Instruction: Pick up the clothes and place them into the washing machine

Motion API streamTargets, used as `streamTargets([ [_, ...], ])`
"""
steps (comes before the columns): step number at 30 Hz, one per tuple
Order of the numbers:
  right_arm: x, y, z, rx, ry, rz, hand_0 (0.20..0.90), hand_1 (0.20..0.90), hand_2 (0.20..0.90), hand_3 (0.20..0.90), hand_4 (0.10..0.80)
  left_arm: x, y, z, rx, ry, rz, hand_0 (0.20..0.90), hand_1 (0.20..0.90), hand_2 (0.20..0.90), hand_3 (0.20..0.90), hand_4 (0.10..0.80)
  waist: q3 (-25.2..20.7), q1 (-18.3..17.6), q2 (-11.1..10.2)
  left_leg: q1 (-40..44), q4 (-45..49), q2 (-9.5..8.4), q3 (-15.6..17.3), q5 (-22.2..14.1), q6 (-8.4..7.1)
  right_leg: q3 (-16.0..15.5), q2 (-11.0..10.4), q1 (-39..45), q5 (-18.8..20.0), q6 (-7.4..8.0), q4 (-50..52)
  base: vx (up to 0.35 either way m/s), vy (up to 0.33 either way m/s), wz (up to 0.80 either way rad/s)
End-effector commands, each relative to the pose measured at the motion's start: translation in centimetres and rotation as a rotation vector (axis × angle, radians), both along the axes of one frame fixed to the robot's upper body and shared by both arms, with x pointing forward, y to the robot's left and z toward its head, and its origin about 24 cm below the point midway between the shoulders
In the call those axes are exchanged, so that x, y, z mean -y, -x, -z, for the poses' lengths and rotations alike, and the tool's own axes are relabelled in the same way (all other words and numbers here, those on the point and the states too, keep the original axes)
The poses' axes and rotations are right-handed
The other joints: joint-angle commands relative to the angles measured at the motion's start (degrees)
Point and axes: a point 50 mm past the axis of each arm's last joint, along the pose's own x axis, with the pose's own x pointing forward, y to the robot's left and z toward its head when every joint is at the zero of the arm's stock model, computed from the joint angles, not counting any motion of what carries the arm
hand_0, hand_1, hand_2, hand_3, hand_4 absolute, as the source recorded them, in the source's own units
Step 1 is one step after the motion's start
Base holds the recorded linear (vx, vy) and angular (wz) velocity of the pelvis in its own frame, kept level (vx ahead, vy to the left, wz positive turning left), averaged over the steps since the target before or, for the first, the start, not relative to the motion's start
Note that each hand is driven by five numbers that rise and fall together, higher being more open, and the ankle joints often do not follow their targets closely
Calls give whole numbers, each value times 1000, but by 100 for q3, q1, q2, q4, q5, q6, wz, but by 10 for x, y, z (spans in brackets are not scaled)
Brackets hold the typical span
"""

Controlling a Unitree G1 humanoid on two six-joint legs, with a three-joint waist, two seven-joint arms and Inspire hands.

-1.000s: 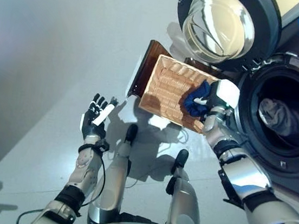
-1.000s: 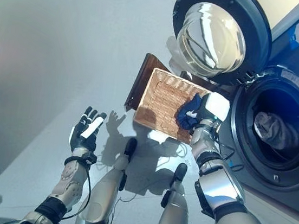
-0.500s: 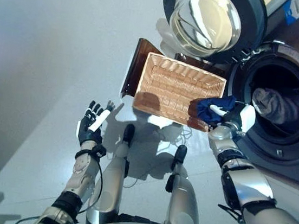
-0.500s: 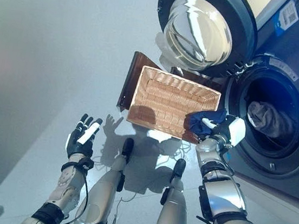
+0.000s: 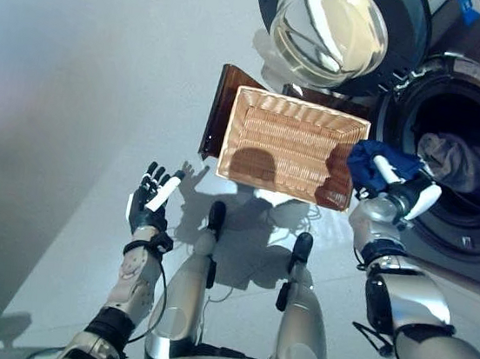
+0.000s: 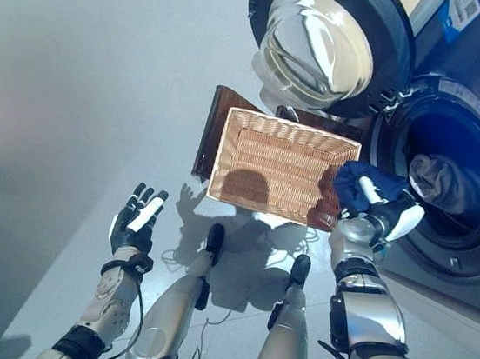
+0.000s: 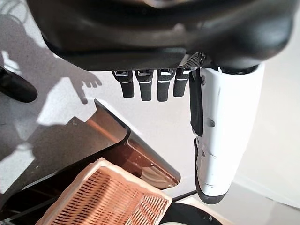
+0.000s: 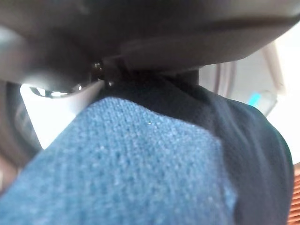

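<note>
1. the right hand has its fingers curled round a dark blue garment, bunched against the palm; the white-covered thumb lies across the cloth. in the right wrist view the blue knit fills nearly everything.
2. the garment hangs between the wicker basket and the open mouth of the washing machine, just beside the drum's rim and clear of the basket.
3. it looks soft, light and limp. it should fold and trail rather than keep a shape, so a loose corner could snag on the door seal. a grip on the bunched middle, as now, seems the safest hold.
4. a grey garment already lies inside the drum. the round glass door stands swung open above the basket.
5. the left hand is held over the floor, well apart, fingers straight and holding nothing, as the left wrist view confirms.
</note>
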Motion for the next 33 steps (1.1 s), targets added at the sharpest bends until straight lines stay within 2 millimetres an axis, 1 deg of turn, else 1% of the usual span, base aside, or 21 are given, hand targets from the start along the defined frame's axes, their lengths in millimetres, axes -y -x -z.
streamTargets([
  [1, 49, 13, -44, 235, 61, 152, 200, 200, 200, 200, 300, 3, 7, -5, 55, 19, 17, 900, 900, 900, 900, 800, -523, -32, 25, -259, -236, -18, 60, 68, -326, 189, -135, -69, -1057, -92, 831, 0, 0, 0],
  [2, 54, 14, -48, 258, 51, 167, 200, 200, 200, 200, 300, 4, 7, -5, 56, 22, 22, 900, 900, 900, 900, 800, -533, -25, 38, -254, -236, -21, 59, 66, -327, 186, -138, -65, -1063, -90, 837, 0, 0, 0],
  [3, 55, 14, -48, 259, 51, 167, 200, 200, 200, 200, 300, 4, 7, -5, 56, 22, 23, 900, 900, 900, 900, 800, -533, -22, 41, -254, -236, -21, 58, 65, -327, 185, -139, -65, -1065, -90, 839, 11, -8, -3],
  [4, 64, 16, -60, 367, -14, 215, 200, 200, 200, 200, 300, 5, 8, -4, 50, 26, 29, 900, 900, 900, 900, 800, -552, -22, 66, -252, -236, -24, 71, 54, -328, 181, -151, -66, -1070, -88, 840, 0, 0, 0],
  [5, 65, 17, -60, 369, -16, 215, 200, 200, 200, 200, 300, 6, 8, -4, 50, 26, 30, 900, 900, 900, 900, 800, -551, -17, 69, -252, -236, -25, 71, 54, -327, 180, -152, -65, -1070, -87, 839, 0, 0, 0],
  [6, 71, 18, -70, 464, -72, 248, 200, 200, 200, 200, 300, 8, 9, -4, 49, 37, 41, 900, 900, 900, 900, 800, -558, -15, 94, -247, -236, -31, 70, 42, -327, 180, -162, -56, -1077, -84, 829, 9, -7, 3],
  [7, 72, 18, -70, 466, -74, 249, 200, 200, 200, 200, 300, 8, 9, -4, 49, 38, 42, 900, 900, 900, 900, 800, -556, -10, 95, -245, -236, -31, 69, 41, -327, 179, -163, -54, -1078, -83, 828, 17, -2, 4],
  [8, 77, 20, -82, 541, -93, 257, 200, 200, 200, 200, 300, 10, 11, 0, 34, 47, 52, 900, 900, 900, 900, 800, -563, -17, 124, -226, -236, -40, 76, 34, -326, 186, -170, -51, -1083, -79, 831, 0, 0, 0],
  [11, 83, 21, -87, 582, -113, 269, 200, 200, 200, 200, 300, 12, 13, 4, 17, 47, 63, 900, 900, 900, 900, 800, -581, -15, 142, -207, -236, -46, 79, 19, -323, 183, -173, -34, -1092, -75, 833, 11, -1, 0],
  [12, 91, 25, -97, 619, -100, 289, 200, 200, 200, 200, 300, 13, 13, 3, 25, 57, 72, 900, 900, 900, 900, 800, -620, -22, 150, -193, -236, -53, 81, 12, -322, 178, -182, -13, -1094, -64, 821, 39, -2, 0],
  [15, 104, 31, -106, 613, -72, 311, 200, 200, 200, 200, 300, 15, 11, 2, 32, 52, 87, 900, 900, 900, 900, 800, -671, -1, 176, -189, -236, -62, 72, 4, -327, 171, -196, 0, -1104, -57, 809, 13, -2, 0],
  [16, 104, 31, -106, 614, -72, 311, 200, 200, 200, 200, 300, 15, 11, 2, 33, 53, 87, 900, 900, 900, 900, 800, -670, -1, 178, -190, -236, -62, 72, 4, -326, 171, -196, -1, -1104, -57, 810, 0, 0, 0],
  [17, 109, 33, -113, 611, -56, 315, 200, 200, 200, 200, 300, 15, 12, 2, 34, 48, 98, 900, 900, 900, 900, 800, -686, 23, 183, -191, -236, -67, 66, -1, -331, 169, -202, 5, -1114, -53, 801, 0, 0, 0],
  [18, 112, 33, -118, 610, -47, 314, 200, 200, 200, 200, 300, 16, 12, 2, 33, 52, 101, 900, 900, 900, 900, 800, -679, 26, 207, -196, -236, -70, 69, -5, -334, 172, -201, -9, -1120, -52, 806, 0, 0, 0],
  [19, 112, 33, -118, 611, -47, 314, 200, 200, 200, 200, 300, 16, 12, 2, 33, 53, 101, 900, 900, 900, 900, 800, -679, 25, 209, -196, -236, -70, 69, -5, -334, 173, -201, -10, -1120, -52, 807, 0, 0, 0],
  [21, 119, 35, -130, 591, -7, 308, 200, 200, 200, 200, 300, 17, 13, 3, 32, 49, 113, 900, 900, 900, 900, 800, -649, 52, 257, -219, -236, -81, 88, 2, -342, 162, -209, -50, -1128, -46, 835, 0, 0, 0],
  [26, 120, 31, -152, 564, 58, 272, 200, 200, 200, 200, 300, 19, 11, -3, 65, 52, 127, 900, 900, 900, 900, 800, -518, 82, 357, -283, -236, -73, 119, 31, -356, 198, -195, -161, -1156, -59, 936, 0, 0, 0],
  [30, 118, 28, -161, 566, 76, 254, 200, 200, 200, 200, 300, 21, 10, -8, 90, 68, 128, 900, 900, 900, 900, 800, -391, 96, 451, -367, -236, -79, 123, 57, -359, 212, -187, -298, -1167, -75, 1031, -30, -21, -6],
  [33, 115, 23, -168, 540, 103, 224, 200, 200, 200, 200, 300, 23, 7, -17, 135, 69, 145, 900, 900, 900, 900, 800, -183, 106, 570, -496, -236, -90, 148, 95, -355, 258, -183, -517, -1183, -90, 1157, -45, -3, 1],
])
